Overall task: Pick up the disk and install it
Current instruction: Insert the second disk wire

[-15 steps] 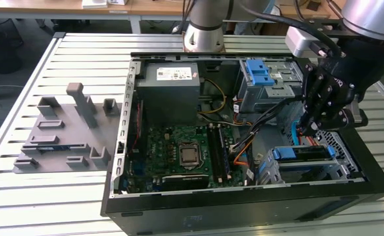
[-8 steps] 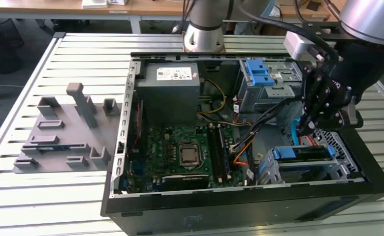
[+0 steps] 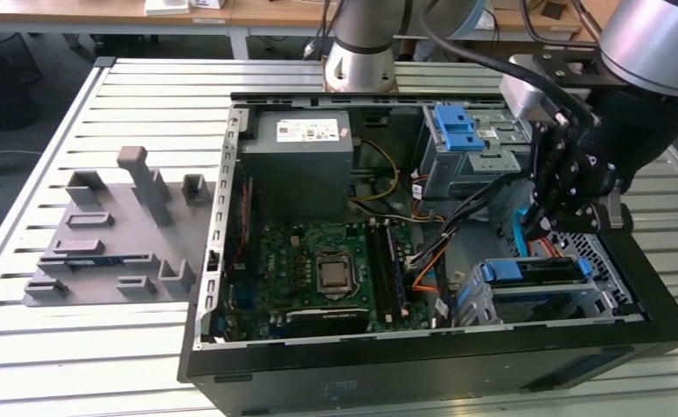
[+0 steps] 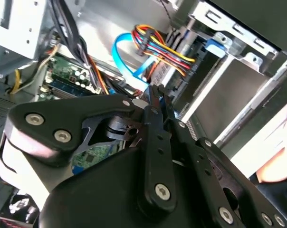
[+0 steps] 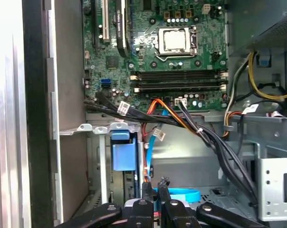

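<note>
Gripper [image 3: 544, 228] fingers pinched nearly together, holding the blue cable's plug, w/ my arm hanging inside the PC case [image 3: 432, 365]; the disk [image 3: 530, 271] sits in its bay just below, approx 6 o'clock, long axis 3-to-9.

My gripper [image 3: 544, 228]: fingertips lost against dark case interior in the exterior view; gap between them unreadable. In the second wrist view my own black linkage [image 4: 148, 190] blocks most of what lies below; in the first wrist view it is cut by the picture edge.

The disk [image 3: 533, 271]: sits in the drive cage [image 3: 600, 300]; blue end shows, silver body and label hidden by cage metal. In the first wrist view its blue end [image 5: 123, 153] shows, the rest behind the cage.

Motherboard [image 5: 167, 52]: cut off by the frame. Far corner of the computer case [image 3: 432, 369] hidden behind my arm.
</note>
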### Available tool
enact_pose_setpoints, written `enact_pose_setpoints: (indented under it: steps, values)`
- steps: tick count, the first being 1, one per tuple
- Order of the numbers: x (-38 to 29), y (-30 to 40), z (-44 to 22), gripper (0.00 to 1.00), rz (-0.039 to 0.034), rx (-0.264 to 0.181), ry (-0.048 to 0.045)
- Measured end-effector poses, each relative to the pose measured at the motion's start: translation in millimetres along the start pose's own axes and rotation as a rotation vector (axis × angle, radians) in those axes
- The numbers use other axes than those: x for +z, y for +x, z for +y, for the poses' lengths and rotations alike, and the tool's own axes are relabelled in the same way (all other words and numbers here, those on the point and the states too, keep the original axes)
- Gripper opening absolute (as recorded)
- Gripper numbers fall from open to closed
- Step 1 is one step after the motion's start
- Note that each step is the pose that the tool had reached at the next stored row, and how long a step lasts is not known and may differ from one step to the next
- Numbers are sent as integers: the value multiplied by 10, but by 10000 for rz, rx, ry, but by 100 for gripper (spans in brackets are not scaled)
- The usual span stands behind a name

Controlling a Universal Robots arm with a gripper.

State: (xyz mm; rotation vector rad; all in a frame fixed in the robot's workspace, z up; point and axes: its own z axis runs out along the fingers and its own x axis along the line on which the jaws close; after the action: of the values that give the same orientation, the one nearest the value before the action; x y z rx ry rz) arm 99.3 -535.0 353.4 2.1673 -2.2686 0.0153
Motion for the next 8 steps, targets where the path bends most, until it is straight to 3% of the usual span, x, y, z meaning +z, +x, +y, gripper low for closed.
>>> enact_pose_setpoints:
  steps: [3, 8]
  values:
    - [31, 58, -2, 16, 1, 0, 0]
    - [41, 64, -3, 16, 1, 0, 0]
